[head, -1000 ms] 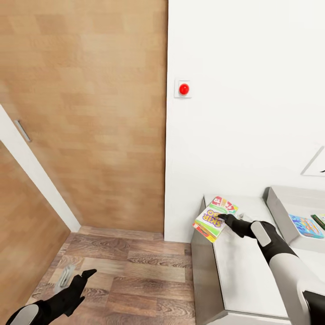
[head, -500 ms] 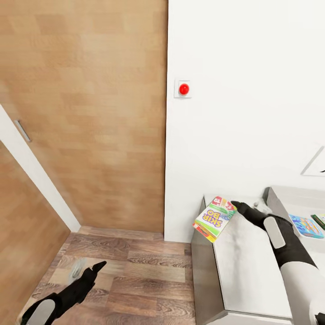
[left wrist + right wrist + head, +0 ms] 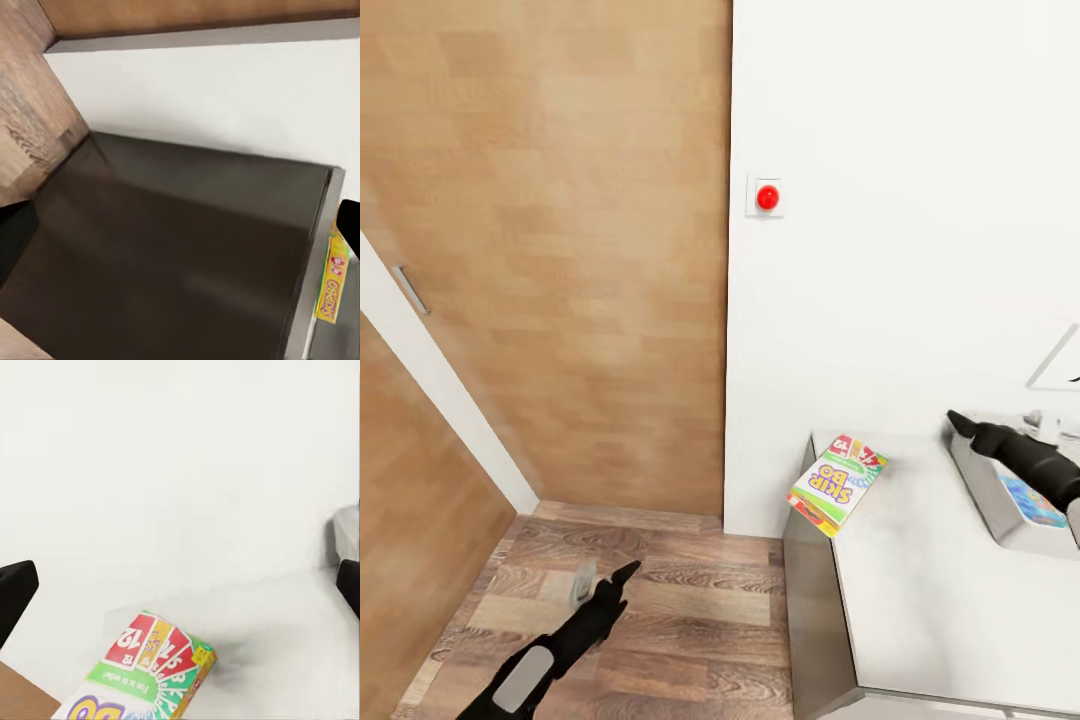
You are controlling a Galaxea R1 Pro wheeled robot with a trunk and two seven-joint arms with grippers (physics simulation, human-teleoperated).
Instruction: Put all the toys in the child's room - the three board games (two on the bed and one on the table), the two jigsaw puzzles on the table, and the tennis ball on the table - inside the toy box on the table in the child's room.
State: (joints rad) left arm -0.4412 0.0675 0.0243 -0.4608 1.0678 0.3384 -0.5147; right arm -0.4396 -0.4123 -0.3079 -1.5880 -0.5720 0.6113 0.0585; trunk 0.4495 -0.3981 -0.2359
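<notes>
We see our right gripper [image 3: 972, 427] empty with its fingers spread apart, the two black tips standing wide at either edge of the right wrist view with nothing between them. It hovers by the far left corner of the toy box [image 3: 1000, 512], which sits on the table [image 3: 920, 600]. Off to the gripper's left, and apart from it, lies the green-white board game [image 3: 837, 484], its corner hanging out past the table's end over the wood floor [image 3: 680, 590]. We judge that overhang makes it an awkward pick, since a nudge from the table side could tip it off the edge; an approach from above or from the overhanging side would be safer. Inside the toy box, just beneath the right arm, a blue game box [image 3: 1032, 502] already lies flat on the bottom. Our left gripper [image 3: 605, 590] hangs low over the floor, well away from the table top, and in the left wrist view it looks at the table's dark end panel with the board game's yellow edge above; we cannot tell whether its fingers are open or closed. A red wall button [image 3: 767, 197] sits on the white wall above.
</notes>
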